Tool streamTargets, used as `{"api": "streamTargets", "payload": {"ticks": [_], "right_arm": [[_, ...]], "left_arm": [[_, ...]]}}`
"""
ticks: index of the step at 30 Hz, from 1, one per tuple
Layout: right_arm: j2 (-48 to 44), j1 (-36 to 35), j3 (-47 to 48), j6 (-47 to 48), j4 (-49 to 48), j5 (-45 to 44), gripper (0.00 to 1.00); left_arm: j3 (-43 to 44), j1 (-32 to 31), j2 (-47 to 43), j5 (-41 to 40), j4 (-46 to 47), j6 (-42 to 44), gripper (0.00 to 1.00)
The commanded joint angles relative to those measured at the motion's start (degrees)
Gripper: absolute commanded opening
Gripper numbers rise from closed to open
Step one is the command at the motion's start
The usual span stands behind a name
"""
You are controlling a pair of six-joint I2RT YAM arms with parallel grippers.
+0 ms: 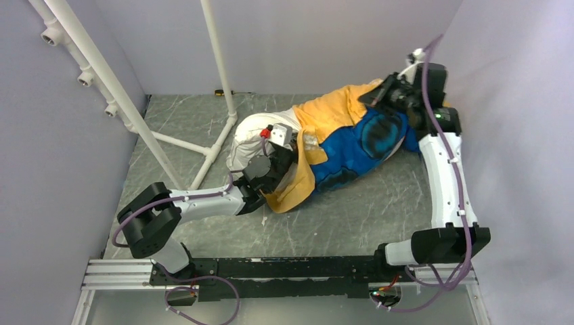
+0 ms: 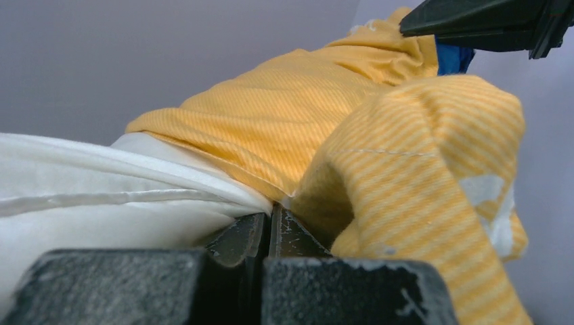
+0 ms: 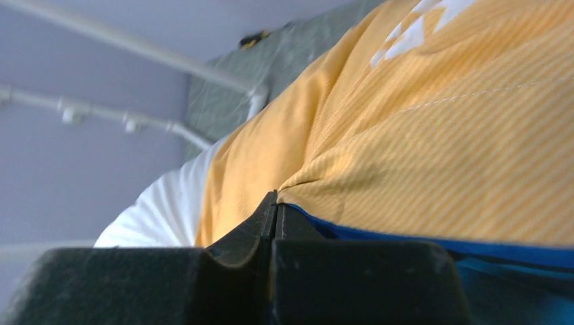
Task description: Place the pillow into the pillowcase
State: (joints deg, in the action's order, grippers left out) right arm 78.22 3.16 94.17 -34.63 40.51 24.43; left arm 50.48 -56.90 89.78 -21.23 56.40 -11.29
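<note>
Gray marbled table (image 1: 352,217) fills the middle of the top view. Held up above it, center to upper right, is the white pillow (image 1: 247,135), partly inside the yellow-and-blue pillowcase (image 1: 352,145). A white pipe frame (image 1: 220,61) stands on it at left, with a tiny dark tool (image 1: 223,92) by the far edge.

One pillow (image 1: 245,139), white, bulges out just left of the left pincer (image 2: 271,220). One pillowcase (image 1: 352,145), yellow and blue, stretches between the pincers and meets the tips of both. There are two pincers, the other being the right pincer (image 3: 276,203). Two arms carry them, the left arm (image 1: 203,200) and the right arm (image 1: 443,176). One surface (image 1: 379,210) lies beneath them. One white pipe frame (image 1: 220,68) stands beyond the left pincer. One small yellow-and-black item (image 1: 223,92) lies further beyond that pincer.
</note>
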Motion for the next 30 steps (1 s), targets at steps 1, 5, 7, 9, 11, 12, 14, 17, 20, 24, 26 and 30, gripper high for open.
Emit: {"api": "streamTargets", "payload": {"ticks": [1,5,7,9,11,12,14,17,20,24,26,30], "right_arm": [[-0.4,-12.4,2.3,-7.4,-6.7,8.6,0.0],[-0.1,-22.1,0.4,-11.2,-10.0,6.8,0.0],[0.7,-27.5,-0.2,-12.4,-12.0,5.2,0.0],[2.4,-32.7,0.4,-12.6,-12.1,3.4,0.0],[4.7,-35.8,1.5,-12.5,-11.9,2.7,0.0],[5.2,-37.1,1.3,-12.8,-13.0,2.4,0.0],[5.6,-38.5,1.1,-13.1,-14.4,2.2,0.0],[5.4,-37.5,3.1,-9.7,-9.8,-2.0,0.0],[5.4,-31.5,4.0,-5.2,-3.9,-6.0,0.0],[3.6,-21.1,0.7,-1.0,-1.5,-7.2,0.1],[4.9,-18.2,1.6,2.2,1.2,-8.1,0.31],[5.9,-16.4,5.1,7.9,7.4,-12.5,0.79]], "left_arm": [[2.7,-1.5,-3.2,0.1,-1.5,4.1,0.0],[3.7,-1.5,-3.9,-3.3,-1.2,6.7,0.0],[4.1,-1.5,-4.8,-3.0,-1.4,6.9,0.0],[5.1,-1.6,-5.1,-2.5,-1.6,6.9,0.0],[6.1,-1.8,-5.1,-2.2,-2.0,7.9,0.0],[7.1,-2.0,-5.1,-2.3,-2.4,8.5,0.0],[7.8,-2.0,-5.0,-2.7,-2.8,9.3,0.0],[7.1,-2.0,-5.6,-3.4,-3.5,10.5,0.0],[5.7,-2.0,-7.4,-5.5,-5.2,12.8,0.0],[5.3,-1.7,-11.4,-8.6,-11.0,15.3,0.0],[6.3,-0.8,-12.5,-8.5,-14.6,14.9,0.0],[12.5,2.8,-12.4,-7.5,-28.9,7.6,0.0]]}}
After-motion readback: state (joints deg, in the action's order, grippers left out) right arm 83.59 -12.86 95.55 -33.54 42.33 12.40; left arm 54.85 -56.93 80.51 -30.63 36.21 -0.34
